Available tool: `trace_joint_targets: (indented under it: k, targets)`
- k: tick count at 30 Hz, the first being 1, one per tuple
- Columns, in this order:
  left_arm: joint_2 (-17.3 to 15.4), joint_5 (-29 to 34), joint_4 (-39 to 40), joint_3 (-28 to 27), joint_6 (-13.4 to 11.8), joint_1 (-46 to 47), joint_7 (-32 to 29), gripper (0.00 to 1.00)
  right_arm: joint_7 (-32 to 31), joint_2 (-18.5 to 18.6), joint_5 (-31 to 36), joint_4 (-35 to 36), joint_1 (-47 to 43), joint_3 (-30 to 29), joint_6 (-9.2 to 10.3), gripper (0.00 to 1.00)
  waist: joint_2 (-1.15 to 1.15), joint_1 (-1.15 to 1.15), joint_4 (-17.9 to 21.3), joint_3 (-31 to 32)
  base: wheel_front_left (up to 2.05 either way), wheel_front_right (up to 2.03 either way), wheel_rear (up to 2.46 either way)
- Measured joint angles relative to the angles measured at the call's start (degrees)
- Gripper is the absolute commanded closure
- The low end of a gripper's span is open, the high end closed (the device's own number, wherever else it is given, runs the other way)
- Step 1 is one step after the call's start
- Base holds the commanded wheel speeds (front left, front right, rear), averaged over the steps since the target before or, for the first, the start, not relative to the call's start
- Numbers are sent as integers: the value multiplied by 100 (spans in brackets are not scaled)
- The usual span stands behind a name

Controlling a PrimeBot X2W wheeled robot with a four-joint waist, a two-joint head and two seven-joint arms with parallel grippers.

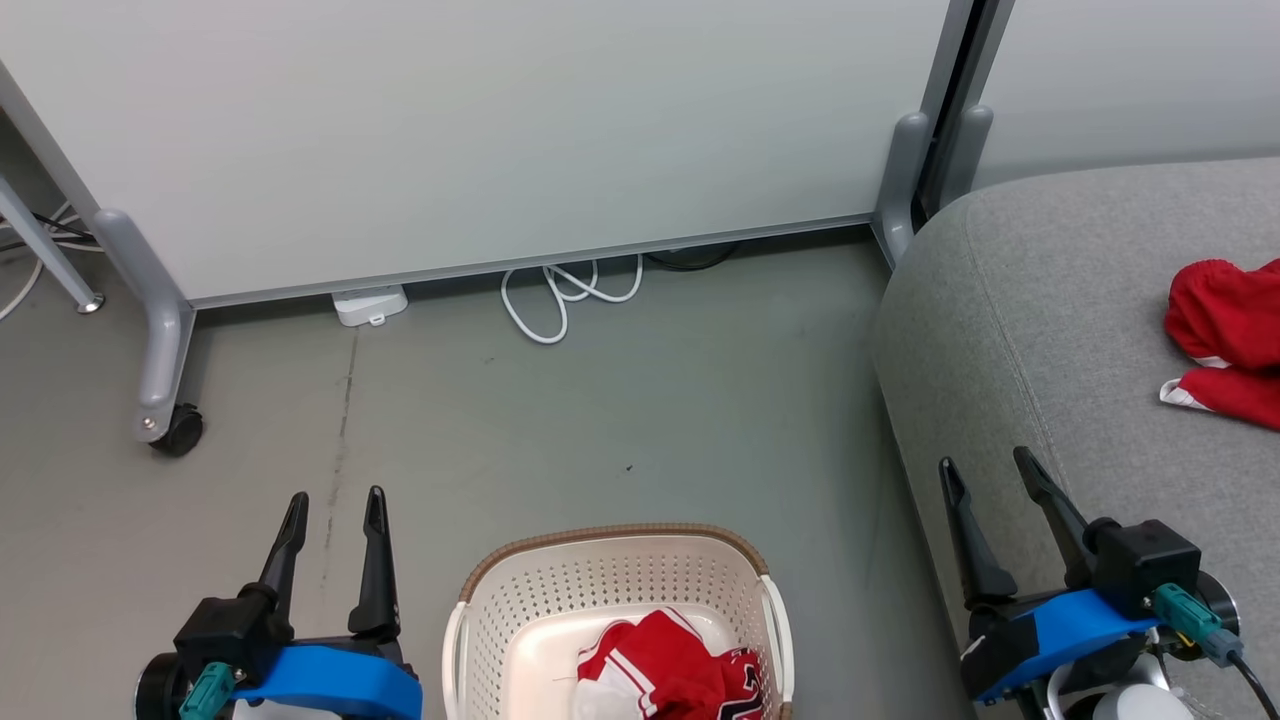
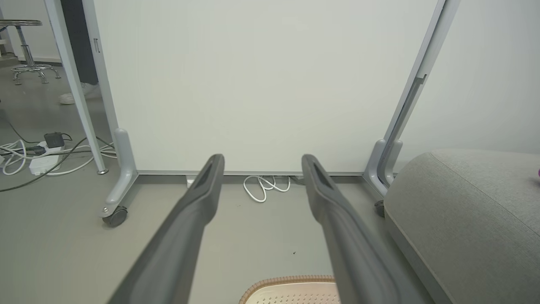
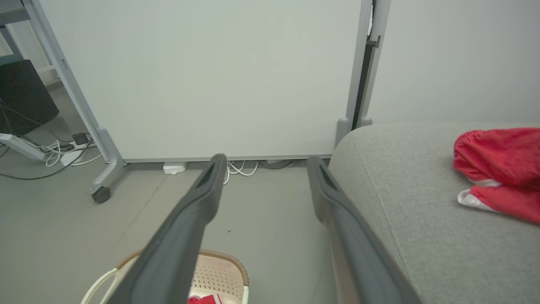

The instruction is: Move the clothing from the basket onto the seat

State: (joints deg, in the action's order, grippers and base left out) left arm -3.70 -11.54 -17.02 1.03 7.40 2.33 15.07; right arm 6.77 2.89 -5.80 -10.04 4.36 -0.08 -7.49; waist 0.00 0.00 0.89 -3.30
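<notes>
The left gripper [image 1: 337,495] and right gripper [image 1: 984,458] are held spread and empty. The clothing [image 1: 670,670] lies in the basket [image 1: 610,535] between them, behind their tips. A raised fold is best pinched deeply, then carried to the seat [image 1: 1050,330] beside the right gripper.

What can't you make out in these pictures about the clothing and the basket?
The clothing in the basket: head view's bottom edge cuts it off, so the piece count is unclear.
The red pile on the seat: cut by the right edge in head and right wrist views.
Basket's inside, right wrist view: partly hidden by the right tool.
</notes>
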Motion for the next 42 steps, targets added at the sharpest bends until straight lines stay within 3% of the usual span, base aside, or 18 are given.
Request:
trace_joint_targets:
  k: [13,25,31,37,42]
  targets:
    - [-71,20,-193,274,0,232,-1,0,58,0,-82,76,179,180,1,0,0,0,189,-398,0,0,0]
    - [-220,-10,-1042,935,1,981,-1,0,211,1,-152,170,689,420,1,0,0,1,641,-1405,0,0,0]
    - [-370,-4,-1768,1447,2,1485,0,0,327,2,-198,232,920,504,0,0,0,1,936,-1985,0,0,0]
    - [-620,-59,-2895,2481,3,2109,0,0,449,2,-307,258,1134,669,0,0,0,1,1231,-2634,0,0,0]
    - [-759,-266,-3463,3025,3,2479,0,0,545,1,-396,203,1277,768,0,0,0,1,1386,-3030,0,0,0]
